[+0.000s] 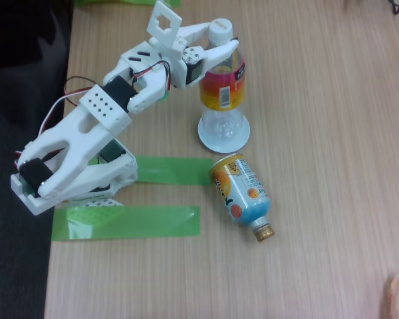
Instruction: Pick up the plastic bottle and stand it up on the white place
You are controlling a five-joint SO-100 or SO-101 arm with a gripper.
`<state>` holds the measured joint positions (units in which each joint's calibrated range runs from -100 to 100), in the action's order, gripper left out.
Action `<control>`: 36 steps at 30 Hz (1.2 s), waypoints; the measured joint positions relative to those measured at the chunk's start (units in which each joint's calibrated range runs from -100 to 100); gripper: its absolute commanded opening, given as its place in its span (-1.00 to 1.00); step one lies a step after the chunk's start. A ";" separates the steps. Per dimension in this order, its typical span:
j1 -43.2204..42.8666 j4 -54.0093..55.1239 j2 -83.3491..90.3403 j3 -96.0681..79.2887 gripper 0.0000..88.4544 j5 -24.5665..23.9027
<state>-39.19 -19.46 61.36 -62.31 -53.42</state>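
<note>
A white robot arm's tool [216, 41] grips the neck of the plastic bottle [222, 83], which stands upright on the white place [224, 136] on a wooden surface [319, 166], near a toppled orange-and-blue bottle-can [241, 194].

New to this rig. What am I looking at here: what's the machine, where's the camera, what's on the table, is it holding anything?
One picture, from a fixed camera that looks down at a wooden table. The white plastic machine is a small robot arm, its base at the left edge. At its tip is the gripper, whose jaws are closed around the upper part of the plastic bottle, near its white cap. The bottle stands upright on the white place, a small round disc. Below it, a shorter orange-and-blue bottle-can with a gold cap lies on its side. Two green tape strips are stuck to the table beside the arm's base.
</note>
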 measured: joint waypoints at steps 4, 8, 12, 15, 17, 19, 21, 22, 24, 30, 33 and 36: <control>0.07 0.00 0.00 0.00 -0.76 0.00; 0.07 0.00 0.00 0.00 -0.76 0.00; 0.07 0.00 0.00 0.00 -0.75 0.05; 0.07 0.00 0.00 0.00 -0.75 0.05; 0.07 0.00 0.00 0.00 -0.75 0.05; 0.07 0.00 0.00 0.00 -0.75 0.05; 0.07 0.00 0.00 0.00 -0.75 0.05; 0.07 0.00 0.00 0.00 -0.75 0.05; 0.07 0.00 0.00 0.00 -0.75 0.05; 0.07 0.00 0.00 0.00 -0.74 0.05; 0.07 0.00 0.00 0.00 -0.62 0.05; 0.07 0.00 0.00 0.00 -0.46 0.05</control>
<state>-39.11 -19.46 61.36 -62.31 -53.36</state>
